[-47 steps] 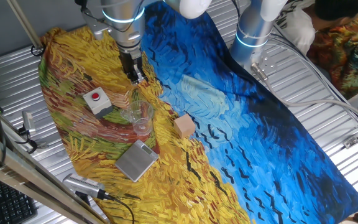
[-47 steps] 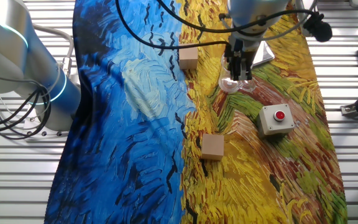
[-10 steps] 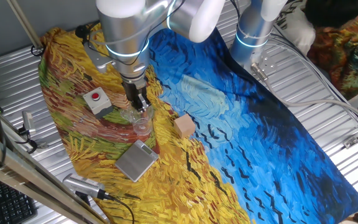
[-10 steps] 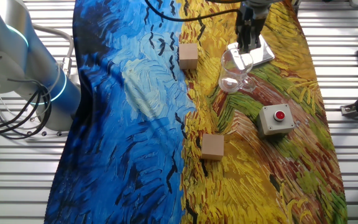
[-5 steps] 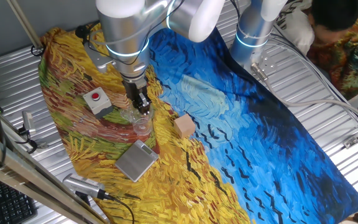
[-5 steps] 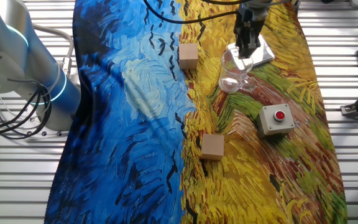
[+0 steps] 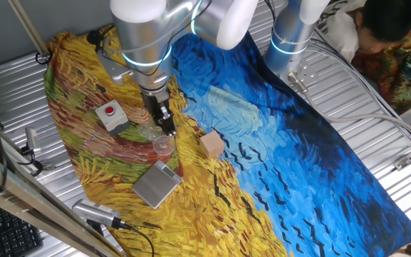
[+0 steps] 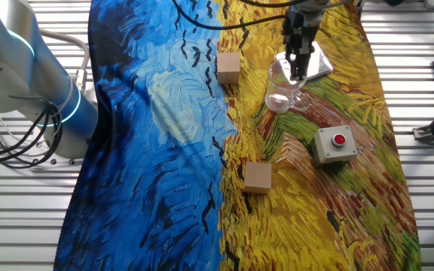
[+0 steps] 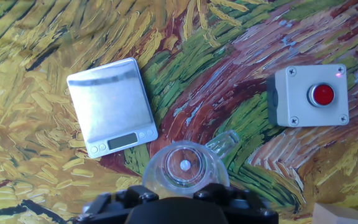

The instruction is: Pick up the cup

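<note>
The cup (image 7: 163,145) is small, clear and round-rimmed, and it stands upright on the yellow part of the painted cloth. It also shows in the other fixed view (image 8: 280,96) and from above in the hand view (image 9: 185,168), with a clear spout or handle on its side. My gripper (image 7: 168,130) hangs straight down just above and behind the cup's rim, and it also shows in the other fixed view (image 8: 298,74). Its fingers look slightly apart and hold nothing. In the hand view only the dark gripper body shows, along the bottom edge.
A grey box with a red button (image 7: 110,116) sits left of the cup, but right of it in the hand view (image 9: 308,95). A silver scale (image 7: 157,183) lies in front of the cup. A tan wooden block (image 7: 211,144) is to the right. A second block (image 8: 258,177) shows in the other fixed view.
My gripper has come down a little and moved closer to the cup's rim. The cup and the other things have not moved.
</note>
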